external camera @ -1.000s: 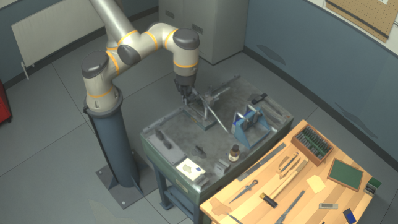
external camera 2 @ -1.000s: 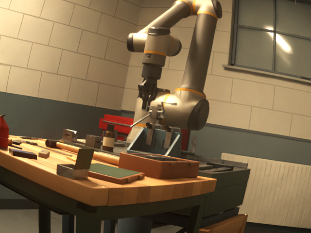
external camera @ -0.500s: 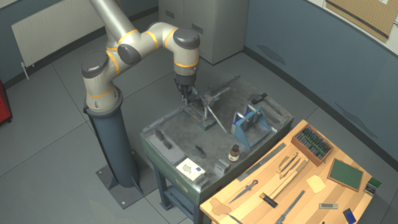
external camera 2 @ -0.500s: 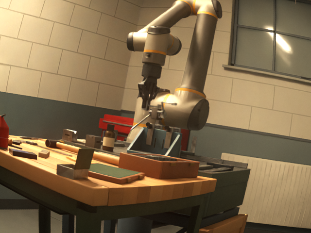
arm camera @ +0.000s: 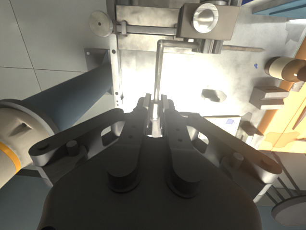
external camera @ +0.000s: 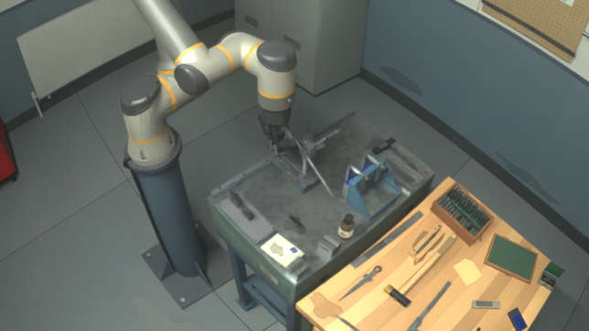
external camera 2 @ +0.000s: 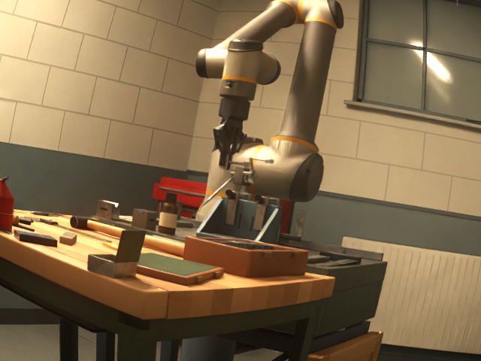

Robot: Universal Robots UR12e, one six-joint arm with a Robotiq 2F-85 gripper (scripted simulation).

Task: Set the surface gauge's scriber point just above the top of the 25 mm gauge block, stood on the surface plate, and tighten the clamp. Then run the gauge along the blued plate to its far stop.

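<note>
The surface gauge (external camera: 299,157) stands on the surface plate, left of the blue angle fixture (external camera: 369,185). Its scriber (external camera: 320,176) slopes down toward the plate, tip pointing at the fixture. The scriber's bent rear end (arm camera: 158,74) is held by my closed gripper (arm camera: 155,99) above the gauge's base. The clamp block and its round knob (arm camera: 205,17) sit on the gauge's post. A small gauge block (external camera: 329,247) stands near the plate's front edge.
A wooden bench (external camera: 430,269) adjoins the plate's front right, carrying a box of blocks (external camera: 462,212), a green slate, rulers and a hammer. A brown bottle (external camera: 346,226) stands on the plate near the fixture. A rail (external camera: 242,176) runs along the plate's left side.
</note>
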